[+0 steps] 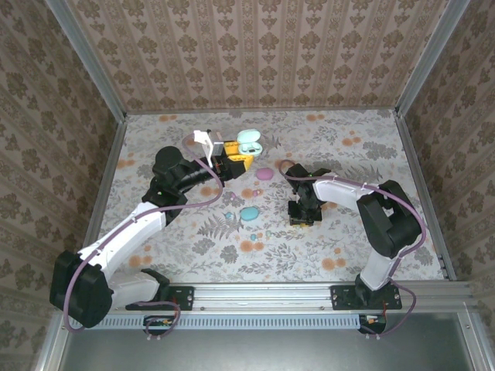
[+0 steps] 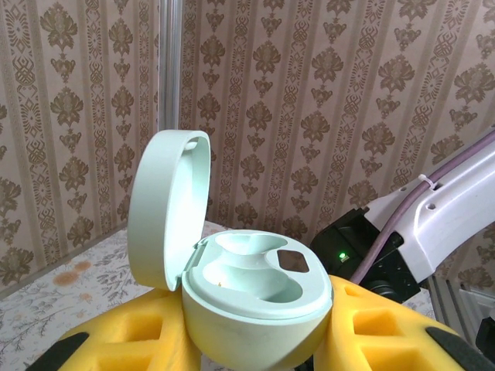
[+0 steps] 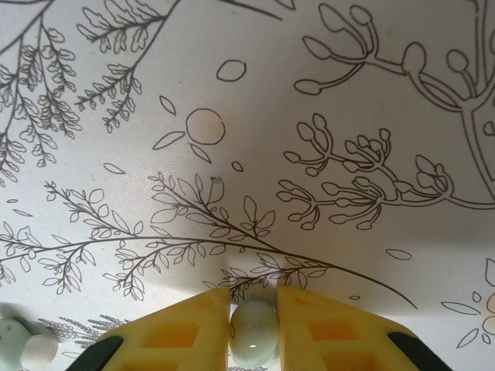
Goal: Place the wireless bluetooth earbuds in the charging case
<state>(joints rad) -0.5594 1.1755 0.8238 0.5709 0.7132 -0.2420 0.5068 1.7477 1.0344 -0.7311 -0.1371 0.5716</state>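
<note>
Mint case sits clamped in the left gripper, lid up, wells exposed for loading; the right gripper pinches a pale earbud on the table.

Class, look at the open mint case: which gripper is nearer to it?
Left. The left gripper holds the open mint case; the right gripper is apart to its right, low on the table, pinching a mint earbud.
</note>
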